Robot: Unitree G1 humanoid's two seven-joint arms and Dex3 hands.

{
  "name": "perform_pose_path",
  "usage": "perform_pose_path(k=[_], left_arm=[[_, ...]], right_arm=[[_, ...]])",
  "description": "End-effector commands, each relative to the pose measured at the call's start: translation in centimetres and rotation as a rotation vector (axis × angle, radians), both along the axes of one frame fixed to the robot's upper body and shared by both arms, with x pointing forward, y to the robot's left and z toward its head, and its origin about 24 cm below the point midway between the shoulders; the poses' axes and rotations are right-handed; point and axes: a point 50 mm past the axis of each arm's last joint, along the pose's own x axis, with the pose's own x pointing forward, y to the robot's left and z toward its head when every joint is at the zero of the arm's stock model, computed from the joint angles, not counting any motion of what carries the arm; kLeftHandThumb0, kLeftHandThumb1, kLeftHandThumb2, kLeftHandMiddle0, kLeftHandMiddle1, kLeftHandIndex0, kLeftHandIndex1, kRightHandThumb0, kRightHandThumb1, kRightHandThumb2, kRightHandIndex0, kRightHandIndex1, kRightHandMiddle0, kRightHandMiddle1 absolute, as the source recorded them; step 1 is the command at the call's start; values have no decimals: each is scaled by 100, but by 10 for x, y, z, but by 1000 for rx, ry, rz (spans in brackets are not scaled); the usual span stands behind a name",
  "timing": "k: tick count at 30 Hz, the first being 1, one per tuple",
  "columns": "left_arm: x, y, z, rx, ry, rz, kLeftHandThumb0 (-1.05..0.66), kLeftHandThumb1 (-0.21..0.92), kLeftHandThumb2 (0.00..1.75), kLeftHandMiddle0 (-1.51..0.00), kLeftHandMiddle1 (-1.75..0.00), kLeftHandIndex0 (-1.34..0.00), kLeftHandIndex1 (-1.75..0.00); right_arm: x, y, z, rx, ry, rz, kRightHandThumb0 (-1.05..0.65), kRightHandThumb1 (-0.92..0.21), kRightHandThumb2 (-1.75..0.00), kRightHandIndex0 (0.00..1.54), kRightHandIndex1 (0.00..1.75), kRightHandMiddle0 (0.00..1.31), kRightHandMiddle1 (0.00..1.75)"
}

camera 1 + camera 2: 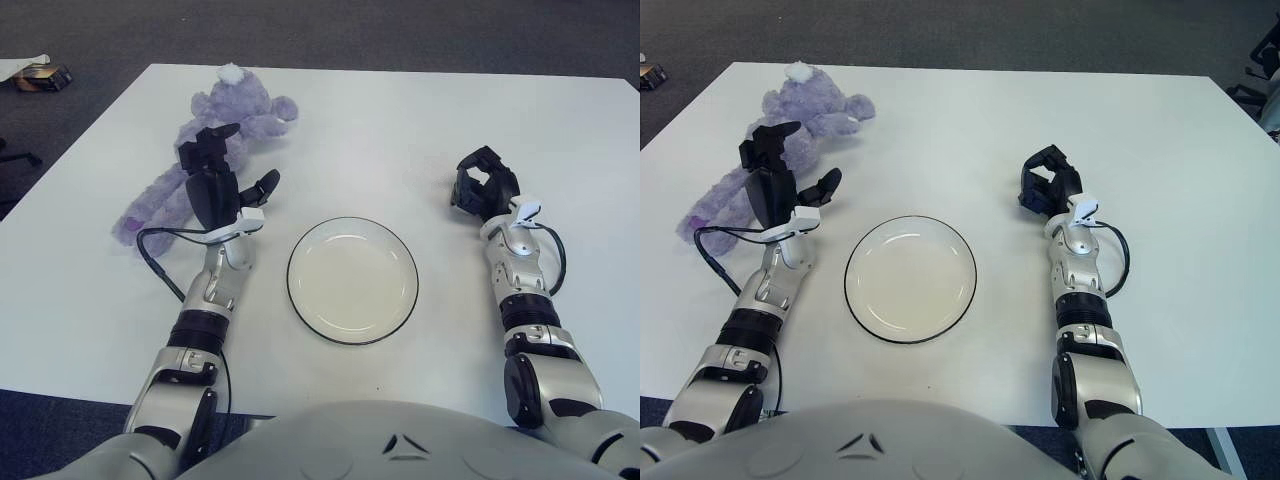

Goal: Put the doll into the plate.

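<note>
A purple plush doll (200,140) lies stretched out at the table's far left, head toward the far edge and legs toward the left edge. A white plate with a dark rim (352,280) sits in the middle near me, with nothing in it. My left hand (222,182) hangs over the doll's body with its black fingers spread and nothing in them. My right hand (482,190) shows to the right of the plate with its fingers curled and nothing in them.
The white table (400,130) stretches wide behind the plate. A black cable (160,260) loops from my left wrist over the table. A small dark object (40,76) lies on the grey floor beyond the table's left corner.
</note>
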Motion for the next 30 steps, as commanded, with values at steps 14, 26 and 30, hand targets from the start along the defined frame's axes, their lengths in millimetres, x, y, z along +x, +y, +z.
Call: perform_pose_path(k=[14,26,30], left_arm=[[-1,14,-24,359,200,194,-100,76,41,0,-3,0,-35],[14,25,-33,421,259,284,-101,71,36,0,0,0,-21],[18,27,-36,419,268,309,-102,70,35,0,0,0,-16]], right_arm=[[-21,2,-44,21,199,-11,-41,-55,-102,99,175,43,175],[-19,4,-45,20,203,-4,-41,-55,-103,98,175,44,175],[-19,4,-45,21,202,-2,-41,-55,-103,97,175,44,175]])
